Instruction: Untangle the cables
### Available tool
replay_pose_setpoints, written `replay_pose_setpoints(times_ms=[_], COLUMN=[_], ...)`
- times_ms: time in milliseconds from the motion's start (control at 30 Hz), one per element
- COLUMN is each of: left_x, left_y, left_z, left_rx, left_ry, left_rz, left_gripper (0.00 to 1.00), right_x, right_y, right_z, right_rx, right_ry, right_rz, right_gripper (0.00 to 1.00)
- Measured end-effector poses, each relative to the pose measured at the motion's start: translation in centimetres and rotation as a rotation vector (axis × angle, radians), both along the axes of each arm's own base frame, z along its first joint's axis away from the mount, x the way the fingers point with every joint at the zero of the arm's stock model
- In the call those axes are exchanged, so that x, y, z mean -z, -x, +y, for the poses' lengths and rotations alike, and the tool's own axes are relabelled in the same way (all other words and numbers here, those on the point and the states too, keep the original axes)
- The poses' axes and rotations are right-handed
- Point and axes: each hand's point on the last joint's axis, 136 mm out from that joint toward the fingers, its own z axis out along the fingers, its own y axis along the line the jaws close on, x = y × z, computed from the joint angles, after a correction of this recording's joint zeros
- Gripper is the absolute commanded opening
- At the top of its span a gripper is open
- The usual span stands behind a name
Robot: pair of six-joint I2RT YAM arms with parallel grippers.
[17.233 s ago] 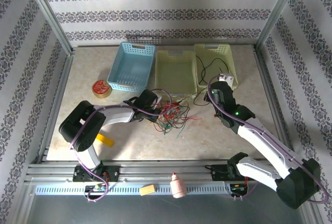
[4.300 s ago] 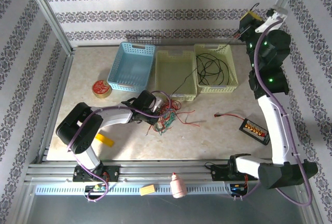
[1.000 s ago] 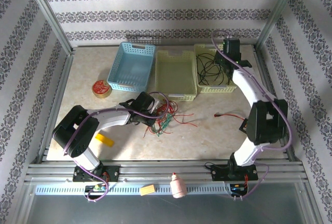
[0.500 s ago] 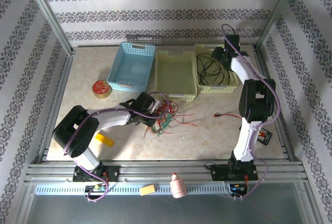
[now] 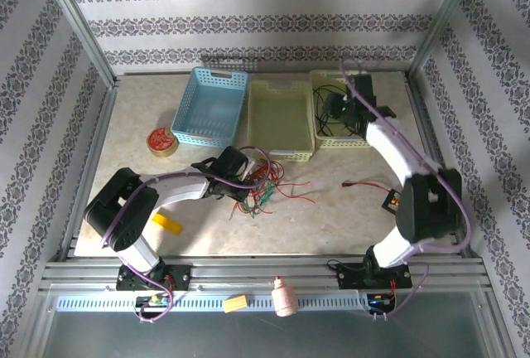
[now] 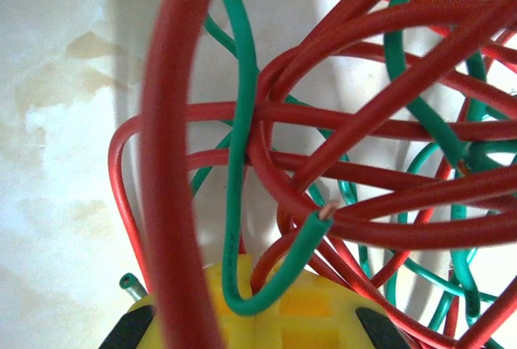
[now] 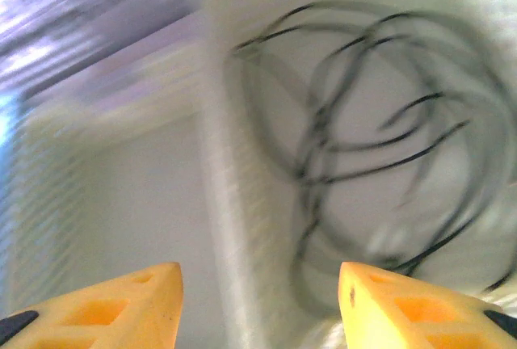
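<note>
Your right arm (image 5: pixel 397 147) has folded lower over basket (image 5: pixel 317 122), right gripper (image 7: pixel 258 284) jaws apart above black cable (image 7: pixel 363 147); left gripper (image 5: pixel 248 177) jaws together in red/green tangle (image 5: pixel 265 186) on counter (image 5: pixel 331 217) (tug hard & knots tighten).

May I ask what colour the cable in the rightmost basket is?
The cable is black; the right wrist view shows it best.

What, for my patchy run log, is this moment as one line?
left gripper: shut, at red-green tangle | right gripper: open, empty, above basket | black cable: coiled in basket
</note>
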Motion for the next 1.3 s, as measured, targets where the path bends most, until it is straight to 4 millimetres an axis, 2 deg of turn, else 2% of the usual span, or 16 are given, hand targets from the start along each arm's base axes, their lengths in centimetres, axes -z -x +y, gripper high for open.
replay_pose_setpoints(times_ms=[100,167,233,333,367,467,567,767,1100,1300], left_x=[0.0,0.0,-0.1,-0.3,-0.4,-0.6,-0.7,-0.7,-0.7,-0.9], left_y=[0.1,0.1,0.3,0.3,0.2,0.3,0.3,0.4,0.4,0.5], left_z=[-0.1,-0.2,-0.4,-0.7,-0.8,-1.1,-1.1,-1.1,-1.1,-1.1], left_rx=[0.003,0.007,0.012,0.02,0.022,0.029,0.031,0.032,0.033,0.034], left_ry=[0.004,0.011,0.019,0.033,0.037,0.049,0.052,0.053,0.053,0.056], left_rz=[0.003,0.008,0.013,0.018,0.017,0.022,0.024,0.027,0.029,0.03], left_gripper=[0.0,0.0,0.0,0.0,0.0,0.0,0.0,0.0,0.0,0.0], right_x=[-0.9,0.7,3.9,9.0,10.2,11.7,12.7,15.6,14.5,15.5], right_y=[5.7,9.8,13.2,17.9,19.4,22.1,22.9,22.4,19.5,18.0], right_z=[7.3,10.3,11.3,11.7,11.9,13.0,13.5,12.6,12.8,12.8], right_rx=[-0.276,-0.419,-0.498,-0.577,-0.607,-0.692,-0.734,-0.713,-0.702,-0.691], right_ry=[-0.033,-0.08,-0.109,-0.114,-0.115,-0.106,-0.081,0.009,0.064,0.081], right_rz=[-0.025,0.02,0.111,0.283,0.329,0.395,0.417,0.473,0.401,0.422], right_gripper=[0.49,0.43,0.37,0.35,0.36,0.36,0.37,0.37,0.38,0.38])
